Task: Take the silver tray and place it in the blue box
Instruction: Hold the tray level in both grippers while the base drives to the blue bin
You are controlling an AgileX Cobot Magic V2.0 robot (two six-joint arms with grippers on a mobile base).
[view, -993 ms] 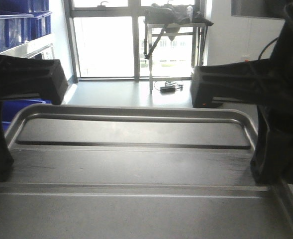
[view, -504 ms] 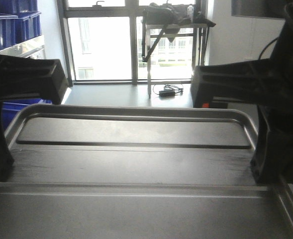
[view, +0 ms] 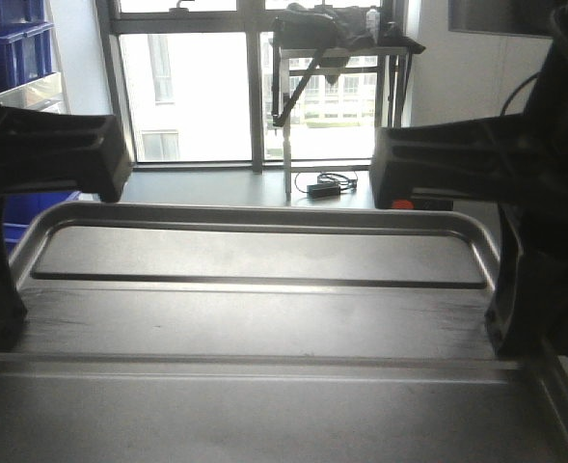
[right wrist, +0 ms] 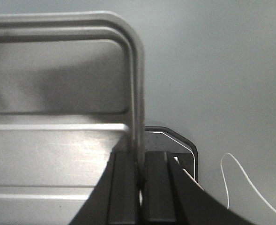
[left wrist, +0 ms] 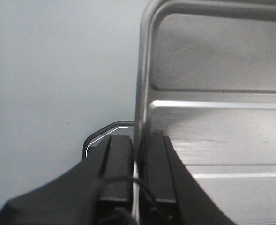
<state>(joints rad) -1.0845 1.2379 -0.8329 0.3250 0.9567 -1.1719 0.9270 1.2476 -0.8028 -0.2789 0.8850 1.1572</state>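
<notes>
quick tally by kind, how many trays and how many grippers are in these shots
silver tray: 1
grippers: 2, the left gripper and the right gripper, each shut on the tray's rim
total: 3

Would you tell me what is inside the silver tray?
The silver tray holds nothing loose; only its two floor ridges show. The left tool and right tool clamp its side rims, covering small patches.

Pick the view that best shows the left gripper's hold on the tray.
Left wrist: left gripper close up, shut on the silver tray rim. Front view shows only its dark body at the tray's edge; right wrist misses it.
</notes>
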